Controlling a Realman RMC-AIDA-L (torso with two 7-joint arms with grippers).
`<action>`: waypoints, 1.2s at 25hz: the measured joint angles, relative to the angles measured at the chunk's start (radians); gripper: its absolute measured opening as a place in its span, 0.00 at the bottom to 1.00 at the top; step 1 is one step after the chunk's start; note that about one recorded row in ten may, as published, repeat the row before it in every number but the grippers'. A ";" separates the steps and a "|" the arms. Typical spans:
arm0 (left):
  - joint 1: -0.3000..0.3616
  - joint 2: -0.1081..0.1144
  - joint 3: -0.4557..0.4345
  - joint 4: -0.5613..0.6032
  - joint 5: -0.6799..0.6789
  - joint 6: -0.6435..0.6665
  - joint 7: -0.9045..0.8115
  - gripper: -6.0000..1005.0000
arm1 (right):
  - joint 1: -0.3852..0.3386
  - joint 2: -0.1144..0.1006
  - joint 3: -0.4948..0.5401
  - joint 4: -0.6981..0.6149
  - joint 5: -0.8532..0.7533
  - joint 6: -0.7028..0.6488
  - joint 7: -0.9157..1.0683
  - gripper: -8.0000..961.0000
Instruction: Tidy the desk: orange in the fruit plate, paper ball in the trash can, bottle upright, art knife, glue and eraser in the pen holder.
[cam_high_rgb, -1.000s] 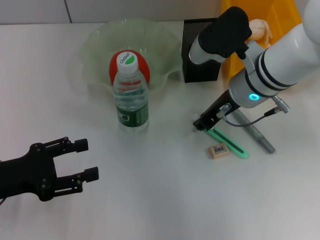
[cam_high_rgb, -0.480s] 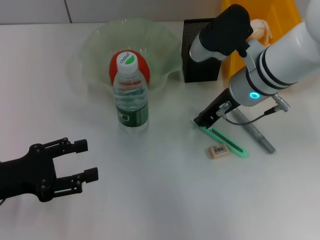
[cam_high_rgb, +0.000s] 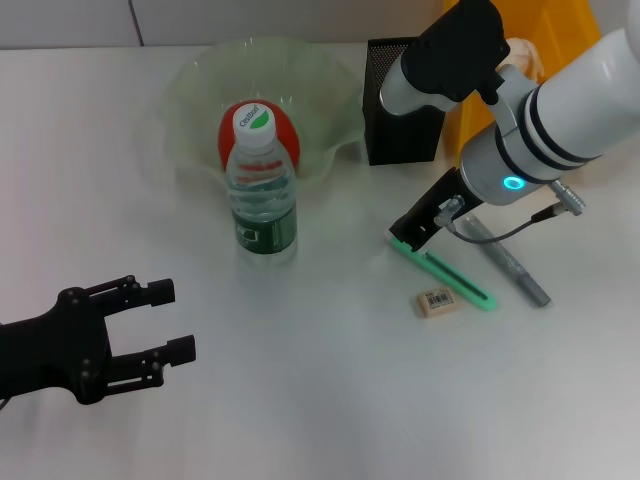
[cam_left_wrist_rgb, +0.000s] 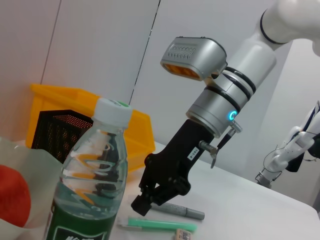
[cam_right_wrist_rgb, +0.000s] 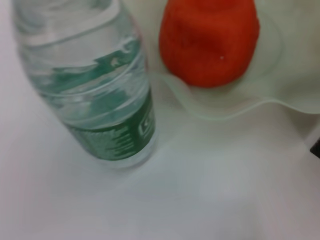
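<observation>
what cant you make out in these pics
- Inside of the pen holder: head view, right arm blocks its opening.
- Right gripper fingers: head view too dark; left wrist view unclear.
- Eraser label print: too small.
- Bottle cap: cut off by the right wrist view's edge.

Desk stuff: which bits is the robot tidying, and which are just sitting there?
For the job: orange, fruit plate, bottle, green art knife, eraser, grey glue, pen holder.
Just there: yellow bin.
</observation>
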 joint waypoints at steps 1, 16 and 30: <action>0.000 0.001 0.000 0.000 0.000 0.001 0.000 0.78 | -0.002 -0.001 0.000 -0.020 -0.002 -0.028 -0.002 0.01; -0.002 0.003 0.000 0.000 0.000 -0.003 0.000 0.78 | -0.020 0.004 -0.008 -0.047 -0.079 -0.080 0.032 0.25; -0.002 0.001 0.000 0.000 0.000 -0.019 0.001 0.78 | -0.023 0.005 -0.009 -0.038 -0.080 -0.077 0.035 0.36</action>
